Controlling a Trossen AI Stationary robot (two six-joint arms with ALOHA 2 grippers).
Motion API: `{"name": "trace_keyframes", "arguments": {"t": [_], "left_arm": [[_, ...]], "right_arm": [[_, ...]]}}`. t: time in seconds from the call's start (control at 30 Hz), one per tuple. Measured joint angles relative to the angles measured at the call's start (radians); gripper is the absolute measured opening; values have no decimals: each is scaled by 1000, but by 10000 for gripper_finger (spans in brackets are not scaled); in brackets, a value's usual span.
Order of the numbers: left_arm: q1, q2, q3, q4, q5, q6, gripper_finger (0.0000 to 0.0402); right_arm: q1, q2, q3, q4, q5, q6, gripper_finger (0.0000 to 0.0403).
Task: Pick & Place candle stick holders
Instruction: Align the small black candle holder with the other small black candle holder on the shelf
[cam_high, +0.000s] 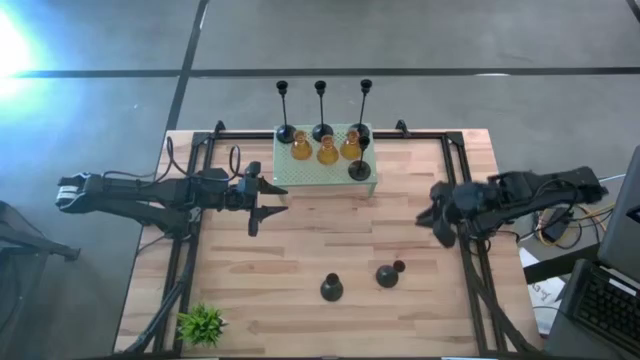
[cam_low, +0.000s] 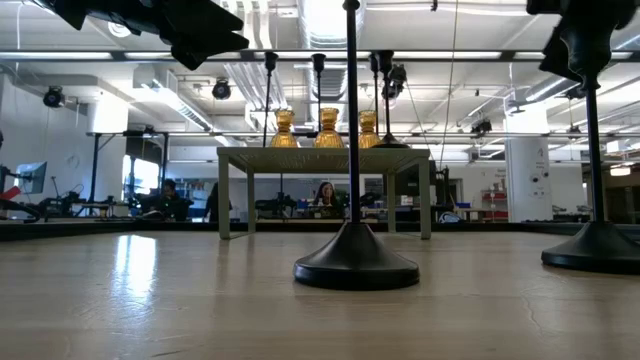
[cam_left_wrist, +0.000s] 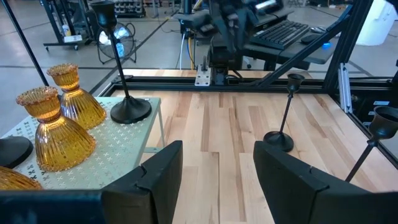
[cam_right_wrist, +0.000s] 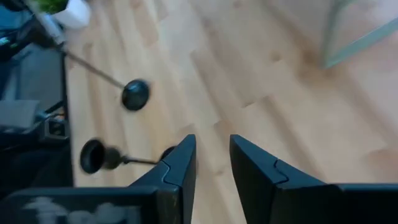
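Three amber glass holders (cam_high: 326, 149) stand on the mint-green perforated stand (cam_high: 300, 175) at the table's far middle, also in the left wrist view (cam_left_wrist: 59, 130). Three tall black stem holders (cam_high: 322, 128) stand along the stand's far edge, and another (cam_high: 360, 170) stands on its right part. Two more black stem holders (cam_high: 332, 288) (cam_high: 388, 273) stand on their round bases on the table's near middle, also in the low view (cam_low: 352, 262). My left gripper (cam_high: 268, 208) is open and empty, left of the stand's front. My right gripper (cam_high: 432, 222) is open with a narrow gap, empty, at the table's right.
A small leafy plant (cam_high: 202, 323) stands at the table's near left corner. A black frame (cam_high: 455, 160) runs around the table's edges. A keyboard and cables (cam_high: 600, 290) lie beyond the right edge. Bare wood lies between the stand and the two near holders.
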Motion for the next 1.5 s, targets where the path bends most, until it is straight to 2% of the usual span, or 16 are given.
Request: {"name": "trace_keyframes", "arguments": {"t": [0.23,0.5,0.8,0.97,1.07,1.27,1.5], "left_arm": [[0,0,0,0,0,-1,202],[0,0,0,1,0,-9,202],[0,0,0,1,0,-11,202],[-1,0,0,1,0,-11,202],[-1,0,0,1,0,-11,202],[-1,0,0,23,0,-11,202],[-1,0,0,41,0,-11,202]], "right_arm": [[264,11,-151,145,104,173,73],[418,70,-247,216,159,327,60],[497,159,-356,536,159,318,59],[518,221,-360,541,159,304,59],[518,257,-360,574,159,234,63],[517,310,-360,637,201,77,100],[517,321,-354,636,290,44,141]]}}
